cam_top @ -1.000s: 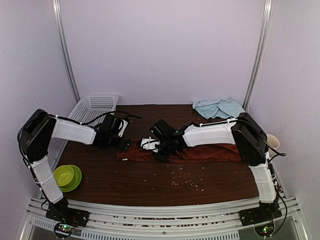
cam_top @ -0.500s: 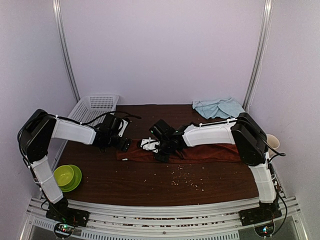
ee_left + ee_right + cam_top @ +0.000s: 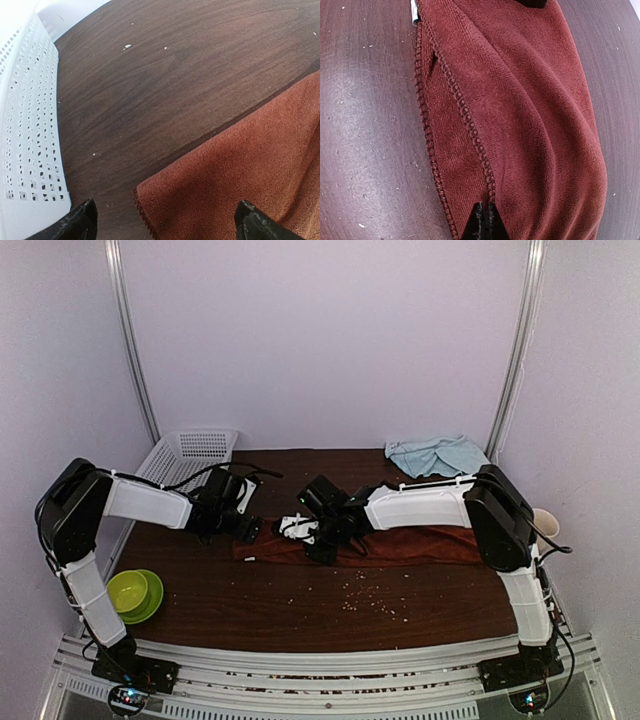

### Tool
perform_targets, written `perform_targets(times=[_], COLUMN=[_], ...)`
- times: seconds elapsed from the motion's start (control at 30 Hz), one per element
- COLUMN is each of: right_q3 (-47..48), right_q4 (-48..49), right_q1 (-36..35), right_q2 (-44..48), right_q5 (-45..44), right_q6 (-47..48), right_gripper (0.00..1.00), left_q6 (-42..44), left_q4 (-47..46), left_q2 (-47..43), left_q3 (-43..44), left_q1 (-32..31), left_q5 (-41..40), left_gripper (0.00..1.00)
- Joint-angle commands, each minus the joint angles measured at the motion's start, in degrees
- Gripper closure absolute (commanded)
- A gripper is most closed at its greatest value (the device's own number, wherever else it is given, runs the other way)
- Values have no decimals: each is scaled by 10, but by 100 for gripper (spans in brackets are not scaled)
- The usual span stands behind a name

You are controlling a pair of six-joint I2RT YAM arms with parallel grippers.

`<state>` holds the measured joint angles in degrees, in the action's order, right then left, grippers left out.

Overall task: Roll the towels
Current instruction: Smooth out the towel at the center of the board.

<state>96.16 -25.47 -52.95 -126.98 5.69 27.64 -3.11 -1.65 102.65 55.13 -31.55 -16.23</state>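
Right gripper (image 3: 320,550) is closed, and its two black fingertips (image 3: 484,220) meet on the stitched hem of the long rust-red cloth towel (image 3: 520,100). In the right wrist view the hem runs straight into the closed tips, so the grip is on this edge of the cloth. Away from the tips the towel goes as a soft folded band, with the thicker fold on one side of the fingers and the bare dark brown wooden table (image 3: 365,125) on the other side. A small white label (image 3: 414,7) sits at the far end of the hem.

Left gripper (image 3: 240,525) is wide open and holds nothing. In its wrist view the left gripper (image 3: 167,227) hangs over one corner of the rust-red cloth towel (image 3: 240,170), and this corner lies flat on the table between the two fingertips (image 3: 82,225). Just beside the outer finger stands the white perforated plastic basket (image 3: 25,125).

From above, the rust-red cloth towel (image 3: 420,545) lies across the table from under the left gripper, under the right gripper and on below the right arm. A crumpled pale light-blue cloth towel (image 3: 435,455) rests well beyond the right gripper, at the far corner of the table. Small pale crumbs (image 3: 370,595) lie on the near side of the right gripper. A lime-green round bowl (image 3: 133,592) sits near the left arm's base.
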Motion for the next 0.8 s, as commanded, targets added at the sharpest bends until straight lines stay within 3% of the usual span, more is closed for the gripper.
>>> perform_targets(times=[0.0, 0.13, 0.3, 0.77], right_q3=[-7, -9, -10, -9], right_q4=[15, 25, 30, 25], right_q1=[3, 3, 3, 3], right_q2=[16, 11, 4, -12], right_q5=[-32, -40, -56, -52], right_q6=[-3, -2, 0, 0], right_gripper=[97, 82, 76, 75], left_q6=[-1, -1, -1, -1], left_q4=[-26, -29, -31, -32], left_q2=[2, 4, 6, 7], left_q3=[-6, -7, -8, -7], left_q1=[4, 4, 4, 4], left_q5=[8, 11, 12, 14], left_gripper=[2, 2, 2, 2])
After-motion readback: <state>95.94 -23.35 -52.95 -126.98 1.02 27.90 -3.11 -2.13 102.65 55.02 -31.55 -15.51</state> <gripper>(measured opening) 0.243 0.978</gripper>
